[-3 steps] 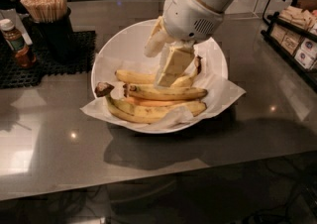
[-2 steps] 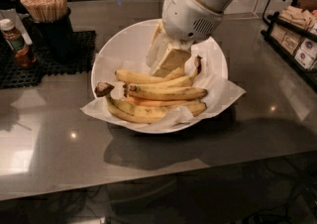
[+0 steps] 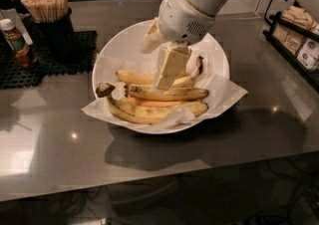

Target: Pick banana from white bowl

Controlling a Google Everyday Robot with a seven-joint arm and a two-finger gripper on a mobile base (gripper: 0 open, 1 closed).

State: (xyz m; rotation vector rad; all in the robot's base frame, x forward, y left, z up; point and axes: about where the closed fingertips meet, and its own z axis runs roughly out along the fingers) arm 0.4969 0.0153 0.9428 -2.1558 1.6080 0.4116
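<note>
The white bowl (image 3: 124,45) with a paper liner stands mid-table and holds several bananas. The banana (image 3: 133,76), fairly straight and flecked, lies at the back of the pile, with its dark stub (image 3: 200,63) at the right. My gripper (image 3: 154,65) hangs over the middle of the bowl, pointing down, with its fingers apart. The near finger (image 3: 169,67) reaches down onto the pile and covers the banana's middle. The far finger (image 3: 149,42) is behind it, above the bowl's inside. Nothing is held.
Curved bananas joined at a dark stem (image 3: 104,89) and an orange-tinted one (image 3: 149,103) lie in front. A black mat (image 3: 30,64) at the left carries a cup of sticks (image 3: 47,7) and a sauce bottle (image 3: 15,42). A rack of packets (image 3: 299,40) stands at the right.
The gripper drew back a little, then came down and forward; its near finger now sits lower on the banana pile. The bananas have not moved.
</note>
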